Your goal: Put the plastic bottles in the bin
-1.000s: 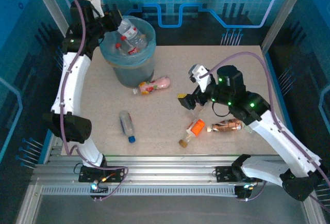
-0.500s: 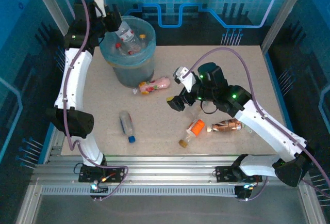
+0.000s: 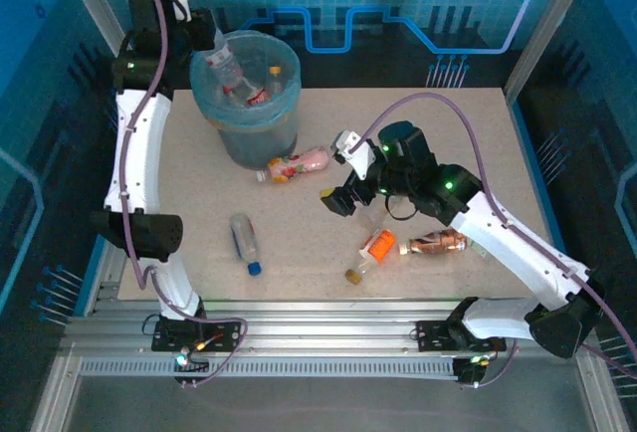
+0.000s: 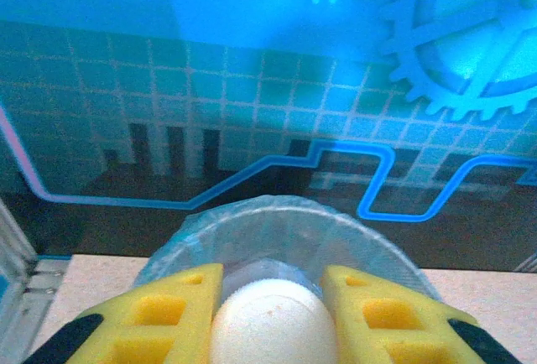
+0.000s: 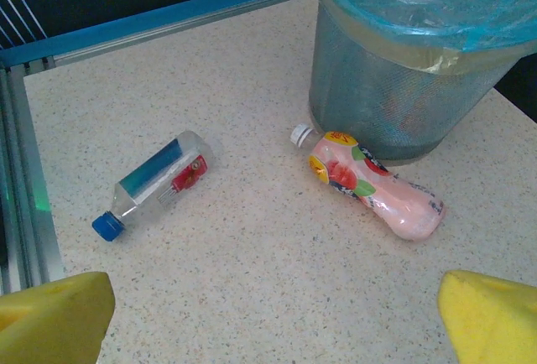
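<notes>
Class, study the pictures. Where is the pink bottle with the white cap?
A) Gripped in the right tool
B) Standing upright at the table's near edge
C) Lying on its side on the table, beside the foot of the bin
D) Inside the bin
C: the pink bottle lies flat on the table, close beside the base of the bin, with nothing gripping it.
</notes>
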Tool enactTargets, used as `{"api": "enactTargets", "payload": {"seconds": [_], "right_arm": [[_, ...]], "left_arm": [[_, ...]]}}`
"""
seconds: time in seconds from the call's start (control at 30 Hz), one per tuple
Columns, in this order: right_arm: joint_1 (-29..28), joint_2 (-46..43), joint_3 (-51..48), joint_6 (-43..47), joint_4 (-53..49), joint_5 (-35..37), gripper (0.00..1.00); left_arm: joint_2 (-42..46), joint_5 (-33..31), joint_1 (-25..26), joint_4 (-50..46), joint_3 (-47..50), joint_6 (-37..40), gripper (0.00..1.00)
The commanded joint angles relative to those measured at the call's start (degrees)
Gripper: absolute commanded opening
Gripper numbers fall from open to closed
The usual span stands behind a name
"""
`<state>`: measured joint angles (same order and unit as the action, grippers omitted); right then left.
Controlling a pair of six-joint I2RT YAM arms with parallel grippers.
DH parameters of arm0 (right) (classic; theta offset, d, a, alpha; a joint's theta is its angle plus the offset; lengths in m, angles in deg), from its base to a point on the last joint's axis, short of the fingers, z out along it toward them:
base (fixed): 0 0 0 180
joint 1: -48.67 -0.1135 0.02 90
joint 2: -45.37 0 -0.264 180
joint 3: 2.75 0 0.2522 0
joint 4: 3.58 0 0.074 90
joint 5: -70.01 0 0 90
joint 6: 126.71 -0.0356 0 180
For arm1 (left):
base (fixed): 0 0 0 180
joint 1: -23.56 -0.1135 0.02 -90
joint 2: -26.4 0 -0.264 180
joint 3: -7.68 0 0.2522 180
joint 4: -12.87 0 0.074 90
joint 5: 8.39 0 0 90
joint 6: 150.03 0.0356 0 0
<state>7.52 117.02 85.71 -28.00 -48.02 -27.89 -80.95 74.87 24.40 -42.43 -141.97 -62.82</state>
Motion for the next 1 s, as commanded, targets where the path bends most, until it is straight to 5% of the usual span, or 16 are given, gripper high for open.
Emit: {"api": "enactTargets", "payload": {"seconds": [0.0, 0.43, 0.97], "right_arm": [[-1.1, 0.7, 1.5, 0.6, -1.4, 0.2, 1.00], [-3.0, 3.1, 2.2, 1.3, -2.2, 1.0, 1.00], [-3.8, 5.0, 2.5, 2.5, -3.2, 2.3, 1.00]], "left_arm": [[-2.0, -0.6, -0.5, -6.2, -3.5, 3.0, 0.00], [-8.7, 9.4, 0.2, -19.3, -5.3, 5.0, 0.00], [-11.3, 10.4, 3.1, -13.5, 6.6, 8.0, 0.00]]}}
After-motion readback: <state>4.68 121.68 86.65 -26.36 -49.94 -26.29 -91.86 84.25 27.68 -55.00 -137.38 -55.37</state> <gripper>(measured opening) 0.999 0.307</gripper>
